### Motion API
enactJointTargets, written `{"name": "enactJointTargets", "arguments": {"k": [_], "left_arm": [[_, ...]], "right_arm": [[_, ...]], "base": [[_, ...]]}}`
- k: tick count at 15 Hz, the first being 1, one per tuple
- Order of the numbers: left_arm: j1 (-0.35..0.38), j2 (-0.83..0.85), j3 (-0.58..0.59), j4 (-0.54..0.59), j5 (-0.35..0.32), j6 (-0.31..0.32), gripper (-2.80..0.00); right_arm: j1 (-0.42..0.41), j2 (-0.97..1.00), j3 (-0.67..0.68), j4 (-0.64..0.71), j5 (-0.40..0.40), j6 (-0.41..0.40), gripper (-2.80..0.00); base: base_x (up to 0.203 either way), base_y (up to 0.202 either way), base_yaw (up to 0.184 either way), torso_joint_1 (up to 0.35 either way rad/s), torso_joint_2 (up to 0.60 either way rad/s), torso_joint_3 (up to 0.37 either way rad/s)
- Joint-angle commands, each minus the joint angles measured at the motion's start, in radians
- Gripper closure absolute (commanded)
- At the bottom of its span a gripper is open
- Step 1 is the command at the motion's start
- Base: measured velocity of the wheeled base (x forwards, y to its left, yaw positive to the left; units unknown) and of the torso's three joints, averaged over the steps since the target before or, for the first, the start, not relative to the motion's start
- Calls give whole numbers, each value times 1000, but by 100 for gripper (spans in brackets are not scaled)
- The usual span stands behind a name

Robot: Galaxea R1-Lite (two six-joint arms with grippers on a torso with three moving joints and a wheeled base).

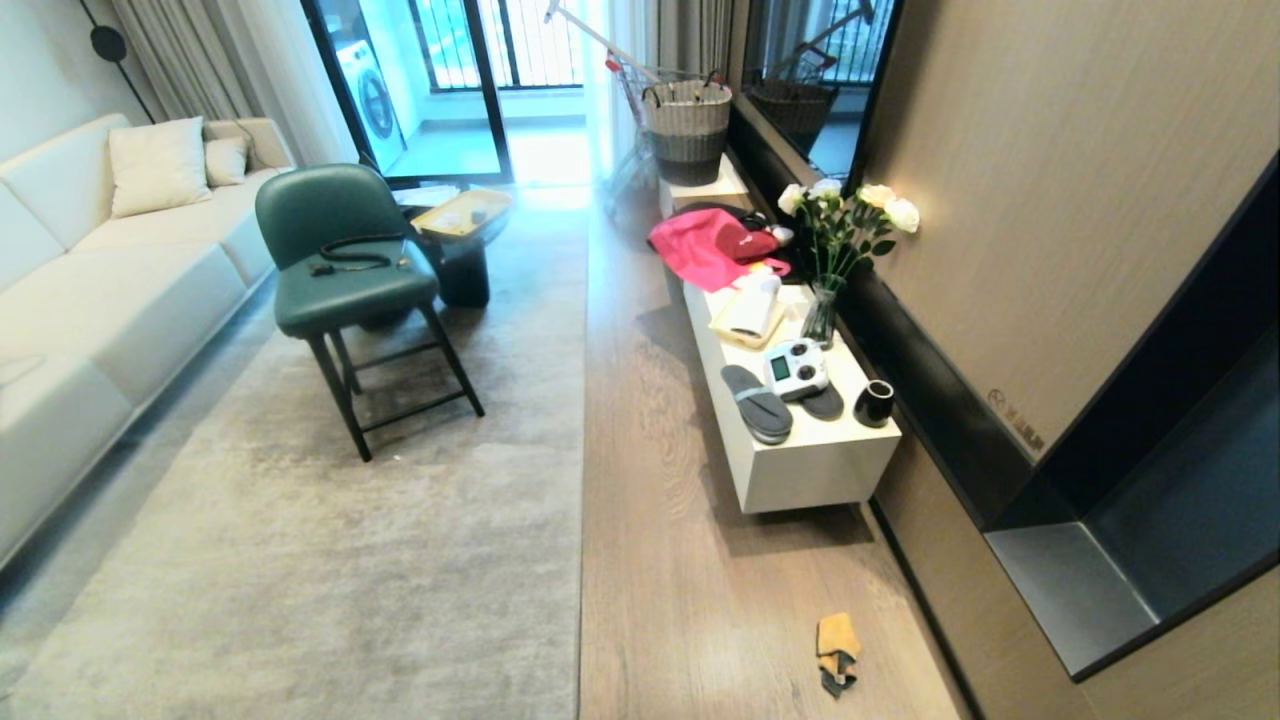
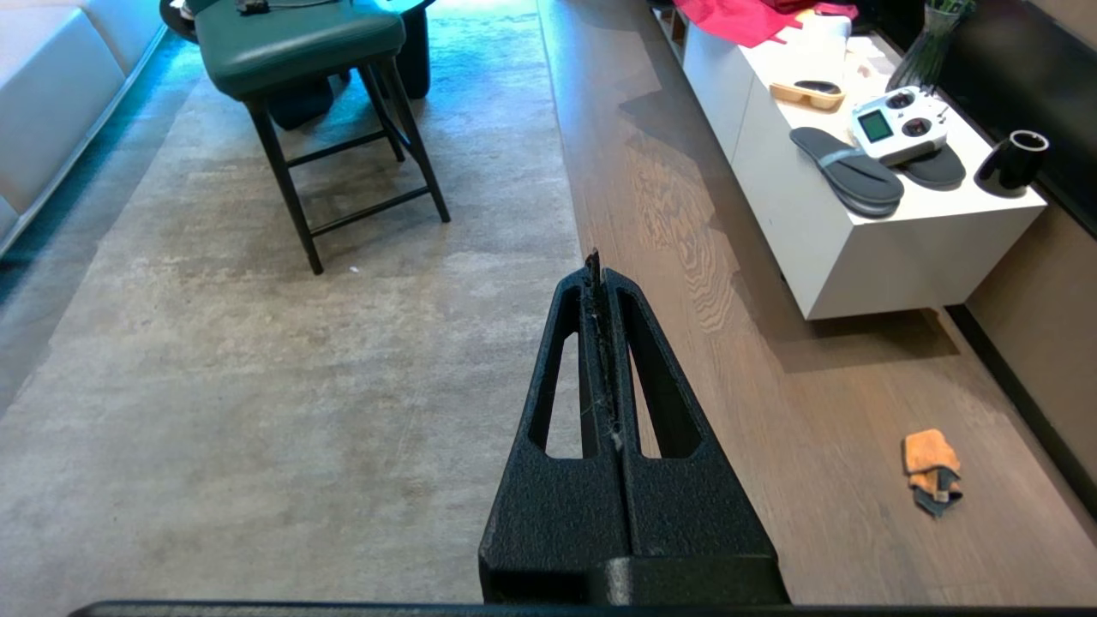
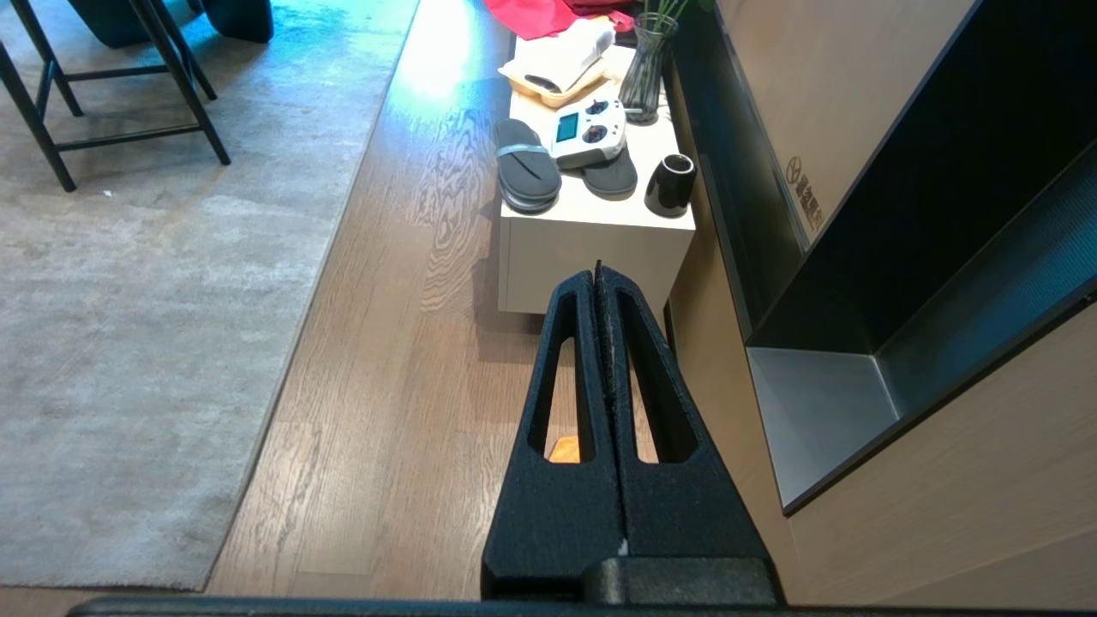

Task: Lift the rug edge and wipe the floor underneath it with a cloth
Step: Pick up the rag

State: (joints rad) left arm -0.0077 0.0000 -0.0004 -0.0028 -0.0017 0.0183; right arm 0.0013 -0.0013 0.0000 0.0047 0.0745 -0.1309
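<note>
Living room, seen from above. We count one rug, its straight rug edge (image 1: 583, 450) lying flat on the floor (image 1: 650, 560) and running away from the robot beside a strip of bare planks. One cloth (image 1: 836, 652), orange-yellow with a dark grey part, lies crumpled on that strip, well apart from the rug and near the wall, in front of the low white cabinet (image 1: 800, 470).

We see no arm in the head view. One left claw (image 2: 597, 272) is held above the border between rug and planks, its two fingers pressed together and holding nothing. One right claw (image 3: 598, 276) is held above the planks in front of the cabinet, its fingers likewise pressed together and empty; a scrap of the cloth shows through a slot in one finger.

On the tabletop of the cabinet we count two grey slippers (image 1: 757, 403), one white remote controller (image 1: 795, 369) resting partly on the farther slipper, one black cup (image 1: 875, 402), one glass vase (image 1: 823, 312) of white roses and one pink fabric (image 1: 700, 250). On the rug stand one green chair (image 1: 345, 280) and one small round side table (image 1: 462, 215); one white sofa (image 1: 90, 280) with two cushions lines the far side
</note>
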Motion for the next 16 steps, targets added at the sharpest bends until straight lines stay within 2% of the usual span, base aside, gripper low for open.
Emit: {"name": "enactJointTargets", "arguments": {"k": [1,16], "left_arm": [[0,0,0,0,0,0,0],[0,0,0,0,0,0,0]], "right_arm": [[0,1,0,0,1,-1,0],[0,1,0,0,1,-1,0]], "base": [[0,0,0,0,0,0],[0,0,0,0,0,0]]}}
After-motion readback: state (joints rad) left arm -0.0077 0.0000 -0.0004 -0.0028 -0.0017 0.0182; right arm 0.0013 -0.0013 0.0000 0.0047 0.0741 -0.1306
